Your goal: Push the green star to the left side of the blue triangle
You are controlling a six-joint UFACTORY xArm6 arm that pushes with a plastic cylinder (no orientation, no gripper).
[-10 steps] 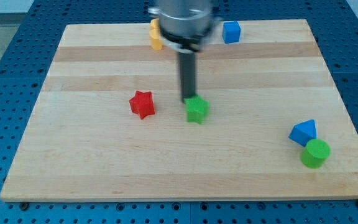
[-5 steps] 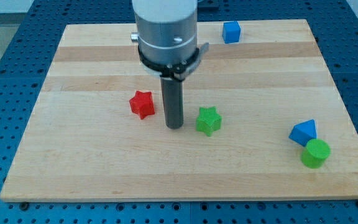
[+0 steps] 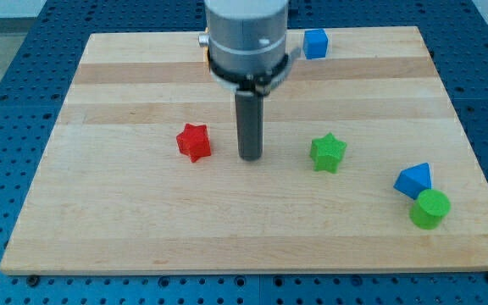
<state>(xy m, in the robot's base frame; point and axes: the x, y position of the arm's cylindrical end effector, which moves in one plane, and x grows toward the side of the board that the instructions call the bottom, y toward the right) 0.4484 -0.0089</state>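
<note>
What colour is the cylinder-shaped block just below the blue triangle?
Green cylinder block, clearest in the camera view.

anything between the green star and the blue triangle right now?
Nothing. In the camera view only bare board separates the green star from the blue triangle. My tip stands on the star's other side, toward the view's left.

No readable text, labels, brands, numbers or signs anywhere.

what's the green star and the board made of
Green star: probably plastic, matte; its colour is uniform and saturated, with no grain. Board: wood with a smooth pale finish; lengthwise grain and plank bands of differing tone show across it.
</note>
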